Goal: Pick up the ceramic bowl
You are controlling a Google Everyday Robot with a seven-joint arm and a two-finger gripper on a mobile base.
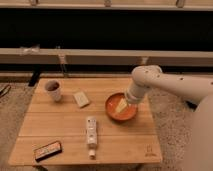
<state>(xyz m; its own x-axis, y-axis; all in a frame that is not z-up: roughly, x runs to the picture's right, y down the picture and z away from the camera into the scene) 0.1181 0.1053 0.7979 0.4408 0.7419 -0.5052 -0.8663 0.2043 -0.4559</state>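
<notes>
My gripper is above the bowl, right side; can't tell if it's closed. I'd clamp the rim squarely, lift level.

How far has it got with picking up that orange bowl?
The approach looks nearly done: the gripper is above the ceramic bowl. Taking hold is unclear: I can't tell if the gripper is closed. Lifting is left: the bowl sits flat on the table.
</notes>
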